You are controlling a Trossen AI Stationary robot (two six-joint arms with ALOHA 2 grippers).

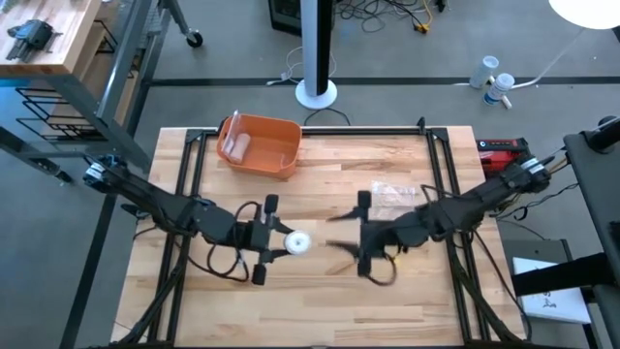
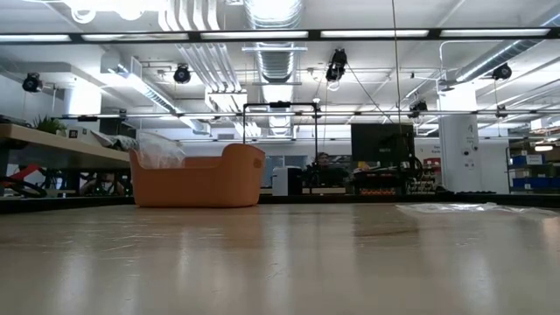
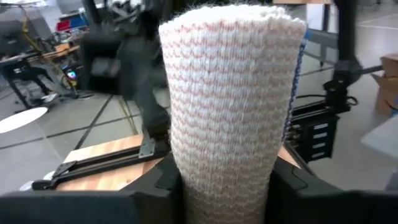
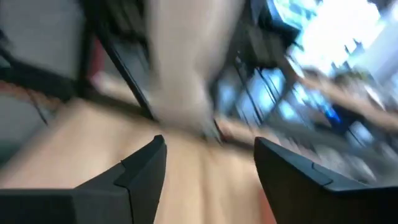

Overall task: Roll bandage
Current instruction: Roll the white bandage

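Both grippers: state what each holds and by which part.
Left gripper clamps the white knitted bandage roll across its sides, near one end. Right gripper holds nothing.

Grey floor (image 1: pixel 232 68), ceiling striplights (image 2: pixel 262 35)

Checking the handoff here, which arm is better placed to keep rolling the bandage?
Probably left. The left gripper is shut on the bandage roll, held between its fingers. The right gripper is open, holding nothing, apart from the roll.
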